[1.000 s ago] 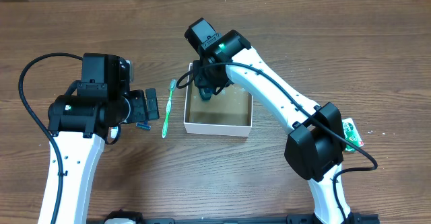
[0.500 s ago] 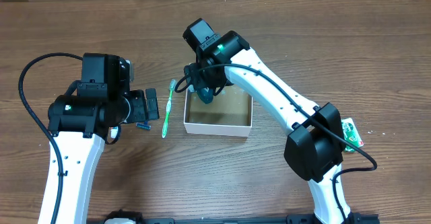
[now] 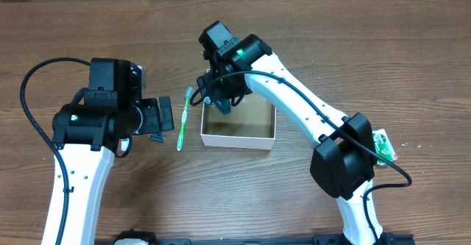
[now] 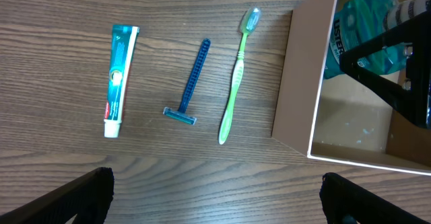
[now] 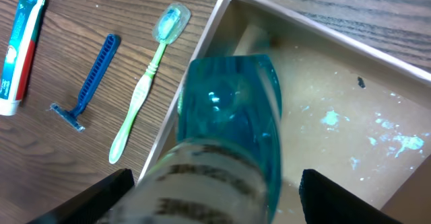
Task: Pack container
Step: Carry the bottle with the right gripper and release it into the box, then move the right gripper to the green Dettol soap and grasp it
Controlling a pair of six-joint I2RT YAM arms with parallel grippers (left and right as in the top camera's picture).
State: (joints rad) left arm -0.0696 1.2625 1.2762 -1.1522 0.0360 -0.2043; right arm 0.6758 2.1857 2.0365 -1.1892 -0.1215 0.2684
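The container (image 3: 263, 136) is a small white box with a tan floor, at the table's middle. A teal mouthwash bottle (image 5: 229, 109) leans in its far-left corner, tilted over the left wall. My right gripper (image 5: 215, 183) straddles the bottle with its jaws open; a gap shows on the right side. The same bottle (image 4: 357, 29) appears in the left wrist view, inside the container (image 4: 296, 89). My left gripper (image 4: 215, 183) is open and holds nothing, above bare table left of the box. A green toothbrush (image 4: 236, 76), a blue razor (image 4: 188, 83) and a toothpaste tube (image 4: 116, 76) lie on the wood.
The toothbrush (image 3: 182, 118) lies just left of the box wall. A small green packet (image 3: 384, 143) sits at the far right beside the right arm's base. The left arm (image 3: 96, 120) covers the table's left side.
My right gripper's jaws have opened round the bottle, and it has shifted a little to the left at the box's corner. The left arm has not moved.
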